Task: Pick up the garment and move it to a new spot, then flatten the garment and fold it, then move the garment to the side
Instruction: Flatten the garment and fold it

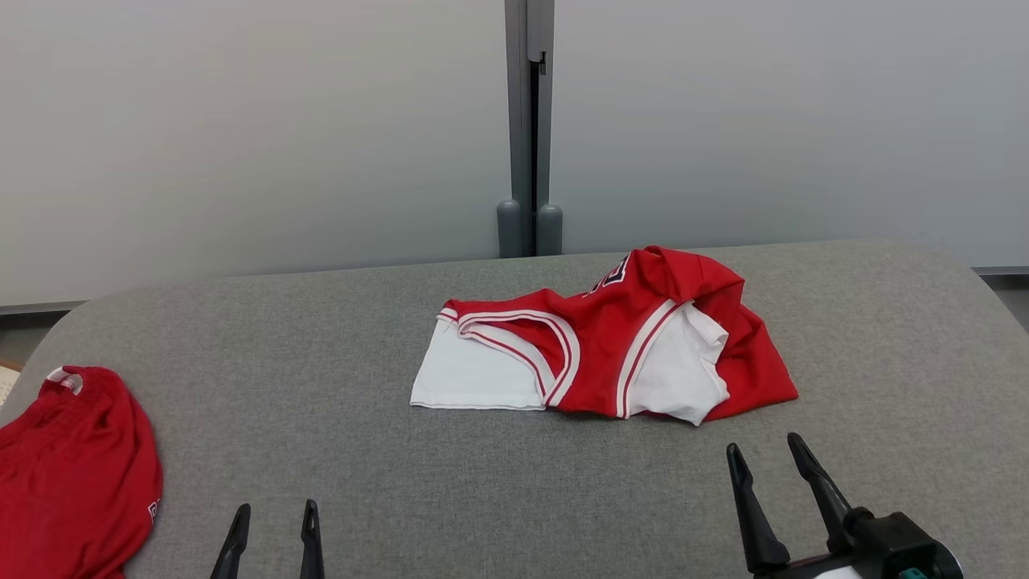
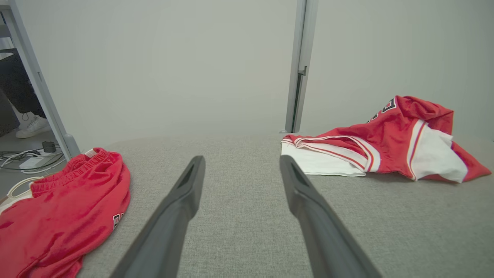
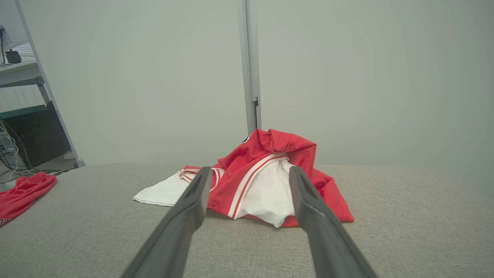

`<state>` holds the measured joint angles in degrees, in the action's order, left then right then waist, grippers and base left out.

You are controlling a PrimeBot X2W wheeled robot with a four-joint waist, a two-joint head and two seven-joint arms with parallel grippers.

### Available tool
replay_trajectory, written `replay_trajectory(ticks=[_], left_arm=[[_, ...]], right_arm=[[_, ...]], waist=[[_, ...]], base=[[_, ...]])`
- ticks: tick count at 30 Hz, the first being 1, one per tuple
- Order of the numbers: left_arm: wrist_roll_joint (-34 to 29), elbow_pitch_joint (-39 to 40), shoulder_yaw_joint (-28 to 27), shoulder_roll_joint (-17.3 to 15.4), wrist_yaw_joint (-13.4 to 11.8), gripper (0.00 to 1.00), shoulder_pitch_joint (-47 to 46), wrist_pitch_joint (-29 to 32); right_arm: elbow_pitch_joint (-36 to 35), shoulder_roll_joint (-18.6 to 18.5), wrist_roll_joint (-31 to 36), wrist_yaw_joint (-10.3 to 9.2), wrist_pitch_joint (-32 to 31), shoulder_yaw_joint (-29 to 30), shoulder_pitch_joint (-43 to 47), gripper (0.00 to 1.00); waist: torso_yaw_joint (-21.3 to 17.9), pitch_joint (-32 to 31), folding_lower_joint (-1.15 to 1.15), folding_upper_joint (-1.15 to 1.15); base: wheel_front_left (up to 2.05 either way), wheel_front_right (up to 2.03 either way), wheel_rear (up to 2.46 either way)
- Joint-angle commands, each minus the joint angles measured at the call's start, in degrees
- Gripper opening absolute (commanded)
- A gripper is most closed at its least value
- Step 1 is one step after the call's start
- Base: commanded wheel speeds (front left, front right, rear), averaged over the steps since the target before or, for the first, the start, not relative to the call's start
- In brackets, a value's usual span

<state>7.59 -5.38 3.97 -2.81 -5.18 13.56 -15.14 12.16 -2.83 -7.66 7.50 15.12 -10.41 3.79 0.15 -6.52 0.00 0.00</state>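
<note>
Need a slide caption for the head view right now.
Crumpled red-and-white T-shirt on the grey fabric surface, open left gripper and open right gripper short of it, another red garment at the left.

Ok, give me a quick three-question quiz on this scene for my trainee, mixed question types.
1. True or false: the right gripper holds the garment.
2. How does the garment lie? A neatly folded, B crumpled, C hanging off the edge.
3. Fill in: the other red cloth lies on the grey surface at the robot's ___ side.
Key: 1 false, its jaws stand open short of it; 2 B; 3 left.
</note>
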Motion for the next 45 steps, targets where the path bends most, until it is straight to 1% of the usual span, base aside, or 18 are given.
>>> replay_trajectory(ticks=[1,5,8,10,15,16,18,22,25,28,32,35,36,37,38,43,44,45], left_arm=[[0.24,-0.24,0.06,-0.17,0.02,1.0,-0.72,0.0],[0.84,-0.81,0.39,-0.17,0.6,1.0,-1.09,0.0],[3.49,-1.91,1.65,-0.15,2.52,1.0,-1.97,0.0],[6.5,-3.24,3.54,-0.14,3.99,1.0,-3.43,0.0],[13.77,-9.83,11.28,-0.16,9.7,1.0,-9.68,0.0],[16.24,-12.96,15.29,-0.17,11.32,1.0,-13.36,-0.01],[17.53,-16.2,19.46,-0.18,12.2,1.0,-17.91,0.01],[23.47,-21.51,27.72,-0.23,12.7,1.0,-26.67,0.0],[27.69,-26.45,33.2,-0.25,12.69,1.0,-32.22,0.0],[33.0,-30.51,36.73,-0.18,12.74,1.0,-36.44,0.03],[38.09,-35.0,37.33,-0.23,12.87,1.0,-39.8,0.22],[41.11,-36.46,39.32,0.06,13.01,1.0,-41.26,0.43],[41.11,-36.46,39.32,0.06,13.01,1.0,-41.26,0.43],[42.51,-36.97,41.25,0.37,13.06,1.0,-41.94,0.55],[42.51,-36.97,41.25,0.37,13.06,1.0,-41.94,0.55],[45.35,-36.39,45.28,0.96,13.24,1.0,-43.24,0.7],[45.5,-35.78,45.92,1.11,13.25,0.8,-43.57,0.71],[45.46,-35.05,45.88,1.18,13.25,0.35,-43.99,0.71]], right_arm=[[-0.12,-0.11,-0.46,-0.02,0.06,0.1,-0.19,1.0],[-0.22,-0.12,-0.37,-0.02,0.06,0.22,-0.54,1.0],[-0.58,-0.12,-0.34,-0.02,0.06,0.54,-1.26,1.0],[-0.8,-0.11,-0.07,-0.02,0.06,0.67,-1.92,1.0],[-1.41,-0.13,-0.11,-0.02,0.06,1.83,-3.5,1.0],[-1.99,-0.13,-0.5,-0.02,0.07,2.4,-4.41,1.0],[-2.92,-0.08,-0.73,-0.02,0.06,3.17,-6.03,1.0],[-4.1,-0.08,-1.29,-0.02,0.06,3.86,-8.75,1.0],[-4.69,-0.1,-1.85,-0.02,0.06,4.66,-10.44,1.0],[-5.09,-0.07,-2.24,-0.02,0.06,4.88,-11.45,1.0],[-5.52,-0.09,-3.02,-0.02,0.06,6.06,-12.11,1.0],[-5.77,-0.08,-3.67,-0.01,0.06,7.02,-12.1,1.0],[-5.77,-0.08,-3.67,-0.01,0.06,7.02,-12.1,1.0],[-5.79,-0.08,-3.92,-0.01,0.06,6.92,-11.88,1.0],[-5.79,-0.08,-3.92,-0.01,0.06,6.92,-11.88,1.0],[-5.86,-0.09,-4.36,-0.02,0.06,6.69,-12.07,1.0],[-5.85,-0.1,-4.4,-0.02,0.07,6.74,-12.13,1.0],[-5.81,-0.09,-4.4,-0.02,0.06,6.8,-12.23,1.0]], waist=[[0.01,0.11,0.0,0.0],[-0.09,0.87,0.0,0.0],[-0.25,2.2,0.0,0.0],[-0.66,3.42,0.0,0.0],[-2.51,7.2,0.0,0.0],[-3.61,9.41,0.0,0.0],[-4.75,12.72,0.0,0.0],[-7.21,18.76,0.0,0.0],[-8.92,21.83,0.0,0.0],[-10.78,24.22,0.0,0.0],[-12.35,26.34,0.0,0.0],[-13.0,27.58,0.0,0.0],[-13.0,27.58,0.0,0.0],[-13.27,28.17,0.0,0.0],[-13.27,28.17,0.0,0.0],[-13.63,28.9,0.0,0.0],[-13.62,28.93,0.0,0.0],[-13.56,28.93,0.0,0.0]], base=[[0.0,0.0,0.0],[0.0,0.0,0.0],[0.0,0.0,0.0],[0.0,0.0,0.0],[0.0,0.0,0.0],[0.0,0.0,0.0],[0.0,0.0,0.0],[0.0,0.0,0.0],[0.0,0.0,0.0],[0.0,0.0,0.0],[0.0,0.0,0.0],[0.0,0.0,0.0],[0.0,0.0,0.0],[0.0,0.0,0.0],[0.0,0.0,0.0],[0.0,0.0,0.0],[0.0,0.0,0.0],[0.0,0.0,0.0]])
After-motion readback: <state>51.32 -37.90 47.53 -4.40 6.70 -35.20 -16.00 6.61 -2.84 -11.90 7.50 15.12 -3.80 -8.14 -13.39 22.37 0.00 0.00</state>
